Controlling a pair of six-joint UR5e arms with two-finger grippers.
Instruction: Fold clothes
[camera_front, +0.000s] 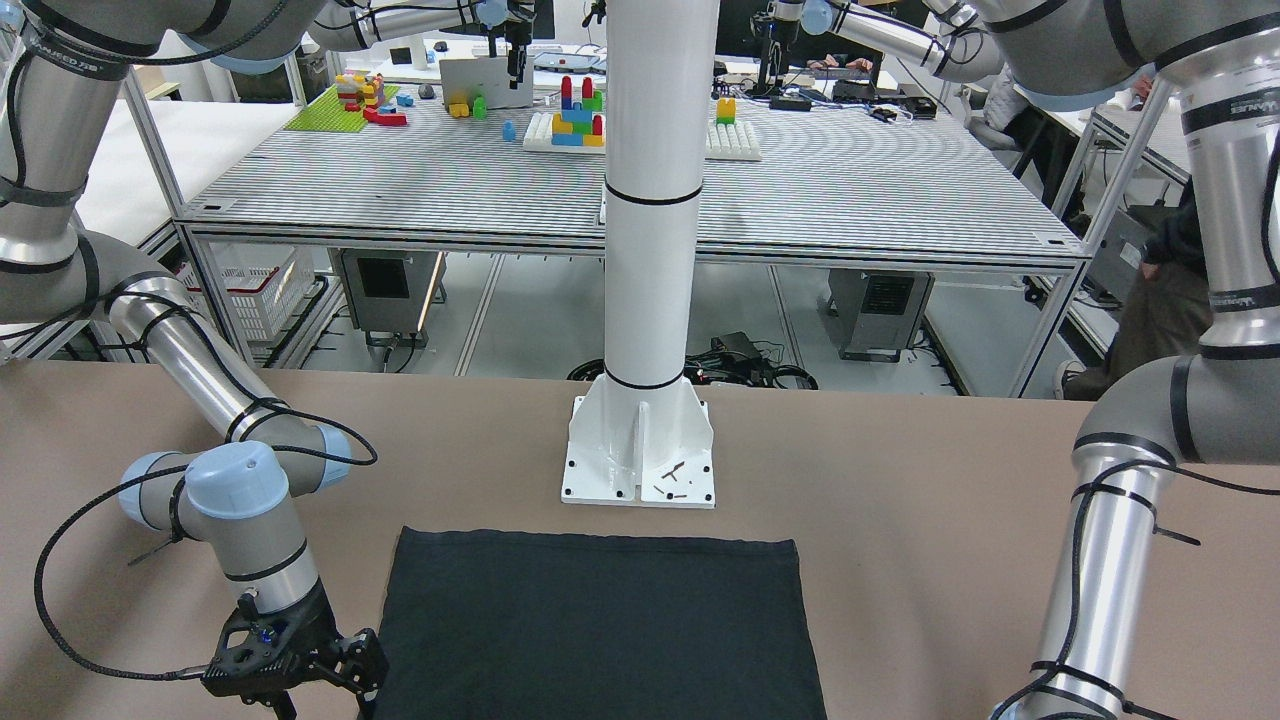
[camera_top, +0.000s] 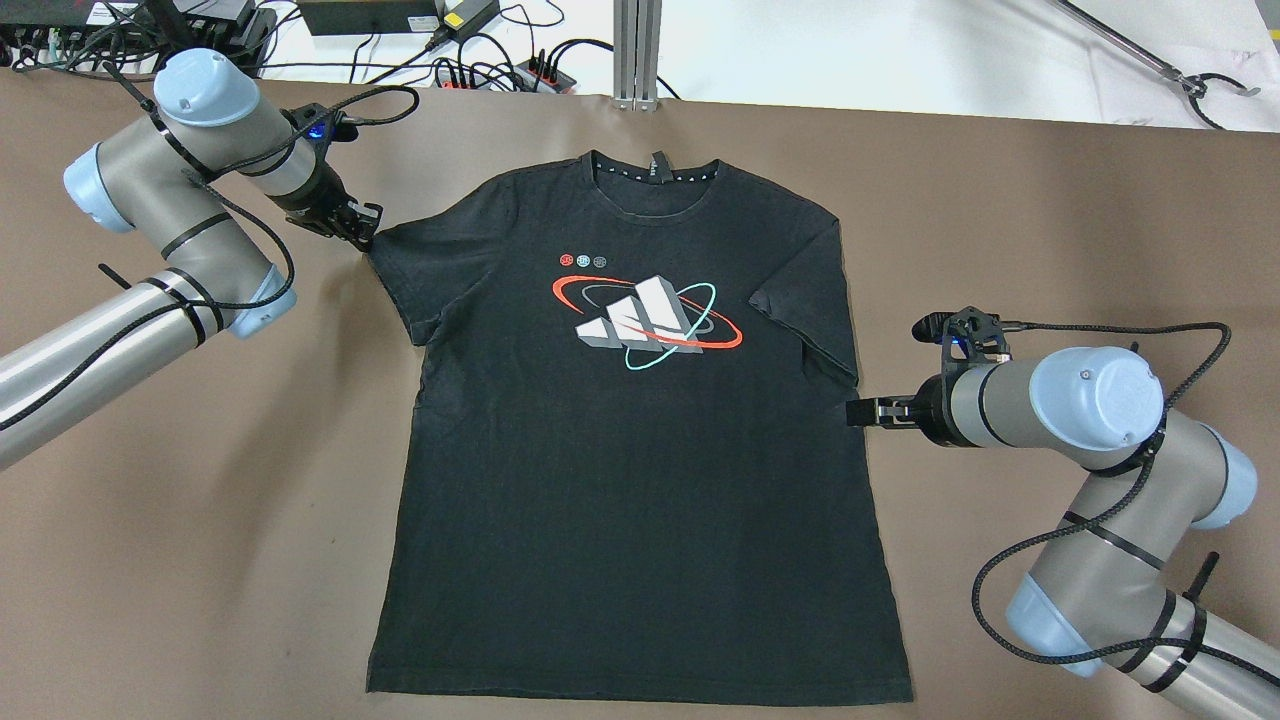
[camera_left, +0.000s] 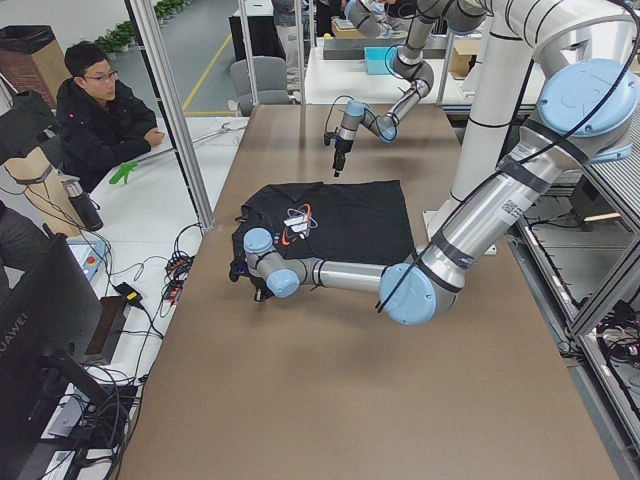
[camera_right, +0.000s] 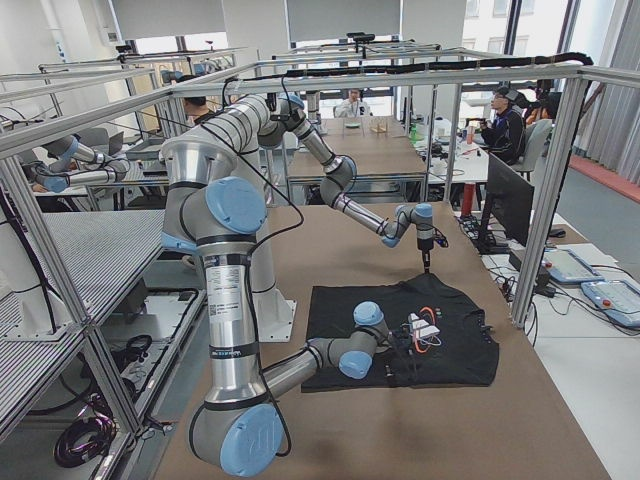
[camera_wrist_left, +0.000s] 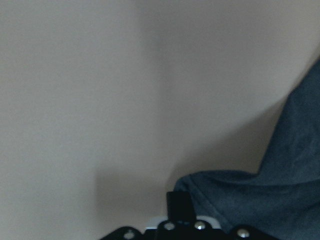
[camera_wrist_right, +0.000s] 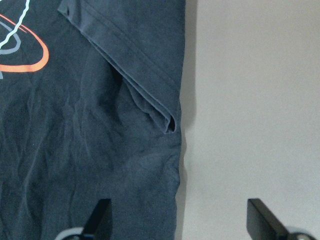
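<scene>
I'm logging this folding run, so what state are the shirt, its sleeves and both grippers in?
T-shirt: spread flat, print up, not yet folded.
Right gripper: open, astride the shirt's side edge.
Left gripper: at a sleeve tip, shut.
Sleeve by right gripper: lying in over the body.
Sleeve by left gripper: spread outward.

You have a white pillar (camera_front: 650, 250) bolted to the brown table (camera_front: 950, 480). On the far slatted table (camera_front: 860, 190) beyond it are coloured toy blocks (camera_front: 577, 118) and a green baseplate (camera_front: 325, 115). A person (camera_left: 100, 125) sits near the brown table's edge.
</scene>
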